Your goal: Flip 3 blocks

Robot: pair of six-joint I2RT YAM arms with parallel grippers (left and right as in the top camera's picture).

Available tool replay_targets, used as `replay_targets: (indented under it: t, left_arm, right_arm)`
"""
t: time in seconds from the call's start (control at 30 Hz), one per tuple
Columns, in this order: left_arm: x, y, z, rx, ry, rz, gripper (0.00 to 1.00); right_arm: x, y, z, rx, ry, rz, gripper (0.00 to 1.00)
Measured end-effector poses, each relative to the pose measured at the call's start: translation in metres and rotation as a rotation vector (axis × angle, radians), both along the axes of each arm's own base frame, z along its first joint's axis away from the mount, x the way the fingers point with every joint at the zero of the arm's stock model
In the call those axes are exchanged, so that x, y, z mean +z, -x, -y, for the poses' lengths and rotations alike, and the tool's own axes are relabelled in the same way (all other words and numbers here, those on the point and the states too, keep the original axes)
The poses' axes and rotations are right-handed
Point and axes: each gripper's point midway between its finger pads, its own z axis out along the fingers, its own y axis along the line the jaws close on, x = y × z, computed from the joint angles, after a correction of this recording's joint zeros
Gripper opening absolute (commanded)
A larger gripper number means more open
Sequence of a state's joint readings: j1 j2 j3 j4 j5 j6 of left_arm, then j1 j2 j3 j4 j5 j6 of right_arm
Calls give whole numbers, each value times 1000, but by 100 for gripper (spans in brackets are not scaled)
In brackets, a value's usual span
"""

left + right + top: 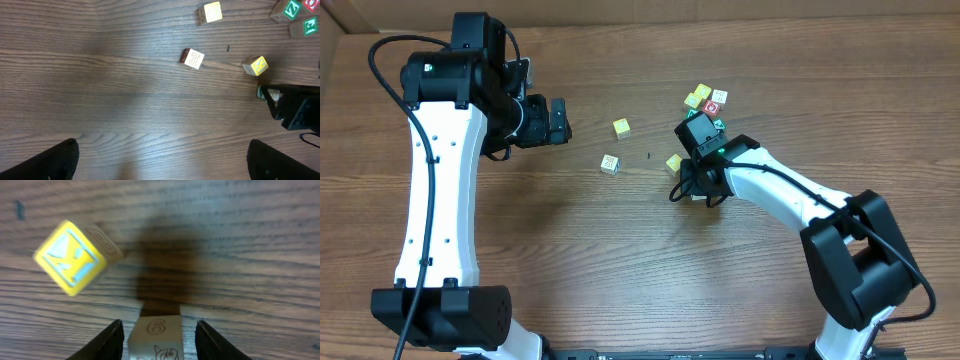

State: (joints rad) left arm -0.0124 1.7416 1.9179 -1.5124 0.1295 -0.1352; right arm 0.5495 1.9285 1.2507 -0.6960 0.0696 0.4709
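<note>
Cream block [155,336] between right gripper [159,329] jaws (2 slim gaps); left gripper [162,152] wide.

Table [620,250]: finished in matt, streaked dark wood grain. Cream block [155,342] between right gripper [159,329] fingers [107,342]: bare printed wood. Yellow-faced block [70,257] just ahead: smoothly painted wood. Fingers: matt black plastic.

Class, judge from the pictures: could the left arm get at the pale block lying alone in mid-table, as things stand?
Probably yes. The pale block sits on bare table with nothing around it, the left fingers stand wide open, and the right arm is busy farther off.
</note>
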Motion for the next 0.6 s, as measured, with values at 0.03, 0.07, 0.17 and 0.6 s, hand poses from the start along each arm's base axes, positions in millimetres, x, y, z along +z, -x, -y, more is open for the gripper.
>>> replay_targets:
  t: [0.03, 0.07, 0.17, 0.6]
  left_arm:
    - [0, 0, 0, 0, 0, 0, 100]
    - [0, 0, 0, 0, 0, 0, 100]
    - [0, 0, 0, 0, 0, 0, 100]
    - [0, 0, 0, 0, 0, 0, 100]
  right_arm:
    - [-3, 2, 0, 2, 4, -10, 46]
    - [-5, 2, 1, 1, 6, -15, 45]
    - [-6, 4, 2, 4, 12, -24, 36]
    - [-1, 35, 9, 10, 38, -175, 33]
